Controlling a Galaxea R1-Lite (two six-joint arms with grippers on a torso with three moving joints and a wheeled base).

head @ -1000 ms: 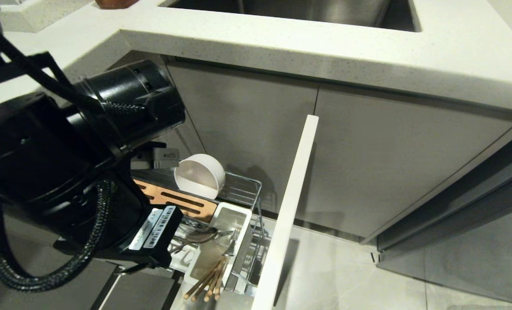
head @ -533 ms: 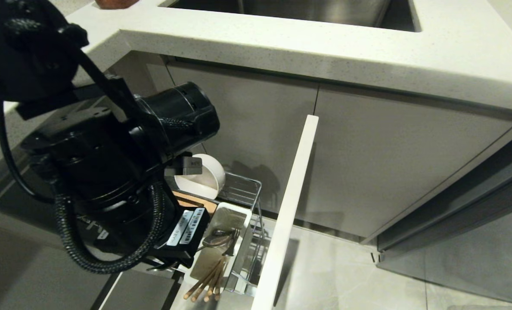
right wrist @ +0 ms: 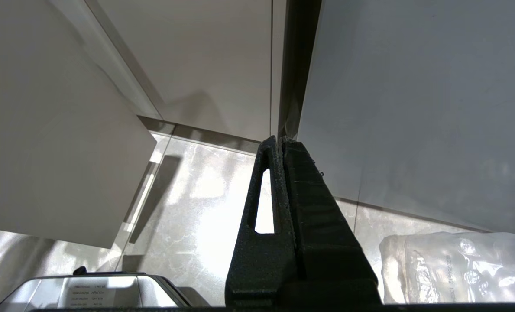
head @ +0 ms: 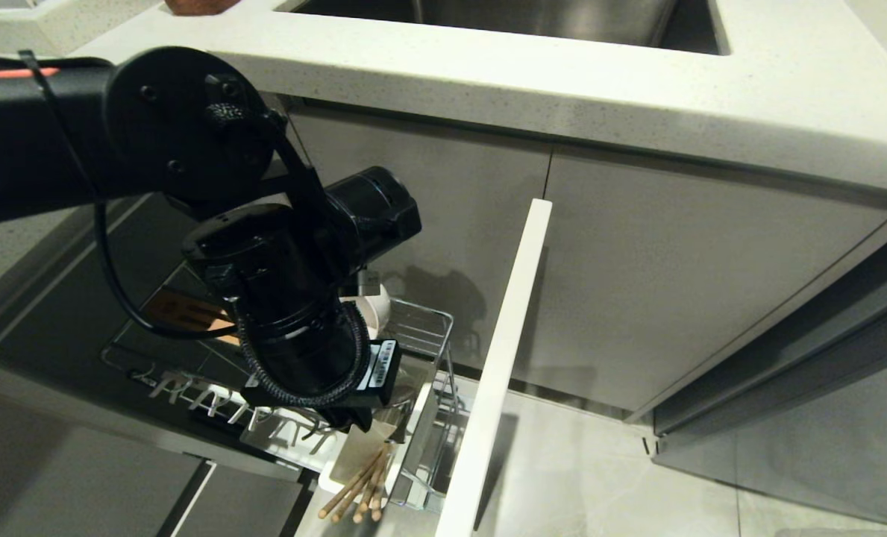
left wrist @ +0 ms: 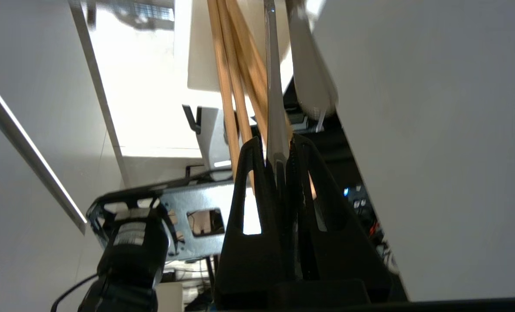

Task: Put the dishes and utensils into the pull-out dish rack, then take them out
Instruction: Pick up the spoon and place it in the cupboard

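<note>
My left gripper (left wrist: 275,143) is shut on the flat end of the shiny metal spoon (left wrist: 276,108), which points away from the jaws into the white utensil caddy (head: 415,436). Light-wood chopsticks (left wrist: 231,78) stand right beside the spoon, their ends sticking out of the caddy (head: 357,494). In the head view the left wrist hangs over the caddy and hides the fingers. The cream bowl (head: 380,302) peeks out behind the arm, in the pull-out dish rack (head: 422,328). My right gripper (right wrist: 280,141) is shut and empty, parked low by the floor.
The rack's wooden strip (head: 182,312) and prong row (head: 212,403) show left of the arm. Its pale cabinet front (head: 506,350) stands out to the right. Above are the countertop (head: 562,82) and steel sink (head: 533,19). A plastic bag (right wrist: 456,268) lies near the right gripper.
My left arm has swung right and farther from the camera, over the caddy. Its wrist now covers the spoon and most of the bowl. The wooden strip and prongs have come into view.
</note>
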